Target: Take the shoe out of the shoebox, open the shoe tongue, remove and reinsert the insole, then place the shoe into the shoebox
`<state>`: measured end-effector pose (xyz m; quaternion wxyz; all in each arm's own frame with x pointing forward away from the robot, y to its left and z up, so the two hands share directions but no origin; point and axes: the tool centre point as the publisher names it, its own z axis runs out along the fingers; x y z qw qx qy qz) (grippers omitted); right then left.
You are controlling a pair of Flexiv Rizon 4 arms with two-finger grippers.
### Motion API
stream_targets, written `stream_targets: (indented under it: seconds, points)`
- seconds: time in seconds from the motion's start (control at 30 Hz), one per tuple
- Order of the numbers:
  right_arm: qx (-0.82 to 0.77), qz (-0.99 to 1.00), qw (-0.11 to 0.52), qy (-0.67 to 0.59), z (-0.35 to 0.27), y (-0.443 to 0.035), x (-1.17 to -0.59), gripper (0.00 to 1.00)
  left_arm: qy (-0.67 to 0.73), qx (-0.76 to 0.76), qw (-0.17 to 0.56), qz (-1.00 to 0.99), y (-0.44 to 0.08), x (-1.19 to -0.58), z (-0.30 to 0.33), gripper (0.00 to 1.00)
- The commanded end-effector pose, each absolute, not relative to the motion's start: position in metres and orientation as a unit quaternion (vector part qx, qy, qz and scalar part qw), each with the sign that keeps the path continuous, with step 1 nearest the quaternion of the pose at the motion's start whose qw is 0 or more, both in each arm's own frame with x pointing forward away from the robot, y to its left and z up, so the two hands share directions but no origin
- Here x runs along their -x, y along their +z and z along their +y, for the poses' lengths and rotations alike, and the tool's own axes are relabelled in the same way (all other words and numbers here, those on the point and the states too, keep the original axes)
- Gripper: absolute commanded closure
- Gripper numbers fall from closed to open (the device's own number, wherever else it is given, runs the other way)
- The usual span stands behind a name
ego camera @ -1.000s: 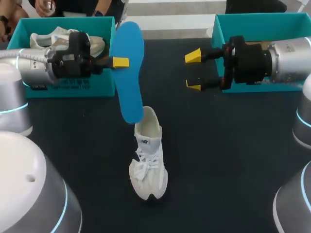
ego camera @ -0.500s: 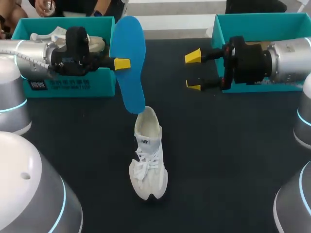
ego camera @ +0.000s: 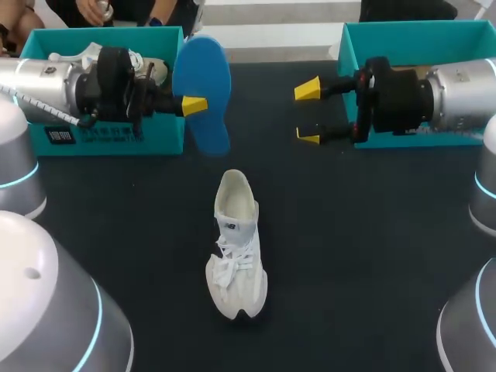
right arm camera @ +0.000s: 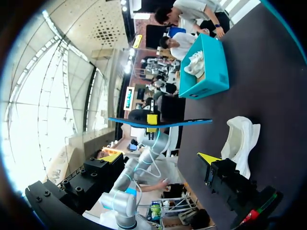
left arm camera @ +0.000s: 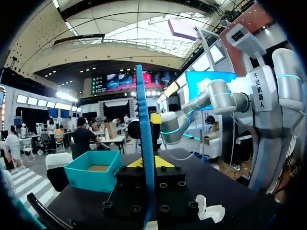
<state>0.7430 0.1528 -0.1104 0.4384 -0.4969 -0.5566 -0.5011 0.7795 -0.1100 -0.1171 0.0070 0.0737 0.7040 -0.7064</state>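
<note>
The white shoe [ego camera: 236,248] lies on the dark table, toe toward the near edge, its opening facing up. My left gripper [ego camera: 195,105] is shut on the blue insole [ego camera: 204,85], which hangs in the air in front of the left teal shoebox [ego camera: 163,136], clear of the shoe's heel. In the left wrist view the insole [left arm camera: 145,139] stands edge-on between the fingers of that gripper [left arm camera: 146,164]. My right gripper [ego camera: 308,114] hangs open and holds nothing, in front of the right teal shoebox [ego camera: 418,25]. The right wrist view shows the insole [right arm camera: 168,122], the shoe [right arm camera: 240,141] and the open right gripper [right arm camera: 160,157].
A second white shoe [ego camera: 74,60] lies in the left shoebox [right arm camera: 211,72], partly hidden by my left arm. The right shoebox [left arm camera: 93,175] shows a brown bottom. Bare dark table surrounds the shoe on all sides.
My left gripper has turned nearly in place, tilting the insole's lower end away from the shoe; its lower end no longer overlaps the heel. The right arm has not moved.
</note>
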Motion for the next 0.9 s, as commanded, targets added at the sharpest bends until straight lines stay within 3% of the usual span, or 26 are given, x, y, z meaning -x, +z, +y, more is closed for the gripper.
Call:
stream_targets:
  seconds: [0.03,0.37,0.9]
  points:
    - [0.497,-0.556,0.438,-0.502,0.155,-0.111,-0.743,0.00,-0.678,-0.179,0.156,0.695,-0.116,-0.774,-0.110,1.00]
    - [0.497,-0.556,0.438,-0.502,0.155,-0.111,-0.743,0.00,-0.666,-0.347,0.312,0.582,-0.134,-0.770,-0.111,1.00]
    - [0.497,-0.556,0.438,-0.502,0.155,-0.111,-0.743,0.00,-0.498,-0.518,0.550,0.425,-0.144,-0.777,-0.121,1.00]
